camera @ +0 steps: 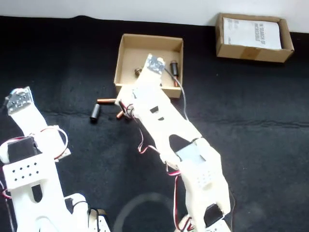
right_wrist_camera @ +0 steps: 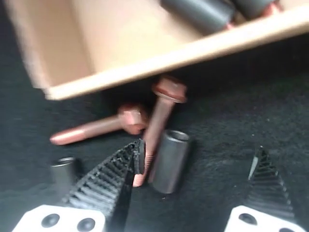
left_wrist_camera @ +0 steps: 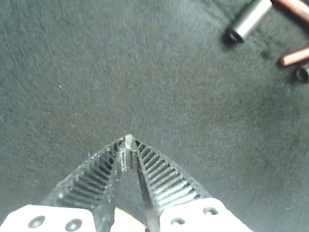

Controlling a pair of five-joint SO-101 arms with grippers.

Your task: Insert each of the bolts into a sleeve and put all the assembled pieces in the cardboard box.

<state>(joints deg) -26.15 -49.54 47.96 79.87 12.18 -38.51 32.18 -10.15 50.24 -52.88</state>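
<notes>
Illumination: even, diffuse, from above. Black cloth (camera: 260,154) reads dim and flat; the right arm's white shell (camera: 164,121) is bright, close to glare. Sleeve (left_wrist_camera: 248,19) shows a pale highlight (soft shadow beside it). Cardboard box (camera: 140,55) interior evenly lit.

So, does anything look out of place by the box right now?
Nothing damaged or spilled. One bolt lies beside a sleeve, not in it; a second bolt and second sleeve lie loose nearby, all outside the cardboard box. The right tool is open over them.
</notes>
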